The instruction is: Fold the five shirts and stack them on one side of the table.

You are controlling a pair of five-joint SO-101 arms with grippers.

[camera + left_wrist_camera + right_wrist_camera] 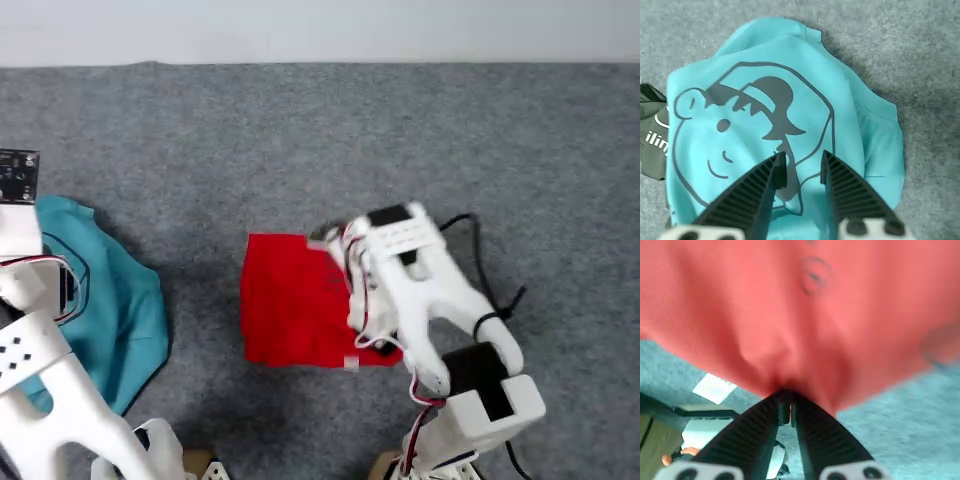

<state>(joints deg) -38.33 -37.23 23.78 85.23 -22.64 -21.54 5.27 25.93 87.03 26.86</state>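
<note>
Pinching a bunched bit of the red shirt (790, 315), the right pincer (786, 401) has its two black fingers squeezed together on the cloth. The cloth puckers up right where the fingers bite it. One small white tag (714, 388) sticks out from the shirt's edge just beside the pincer.

From high up, the red shirt (285, 300) lies near the middle of the grey table (400, 130) in a rough square shape. The white right arm (420, 290) bends over the shirt's right side and hides part of it. The white tag (351, 363) shows at the shirt's near edge.

The left pincer (802, 162) has its two black fingers a little apart, with nothing between them. It hangs over the teal shirt (740, 65). The fingertips do not touch the cloth. The teal shirt has one big cartoon face (740, 125) drawn on it in dark lines, and the pincer points at the lower part of that drawing.

One dark green cloth (650, 145) peeks out beside the teal shirt, touching its edge.

From high up, the teal shirt (130, 310) lies in a soft heap at the left side of the table, well apart from the red shirt. The left arm (40, 400) stands over it.

So I count two arms, two pincers, one red shirt, one teal shirt and one dark green cloth.
</note>
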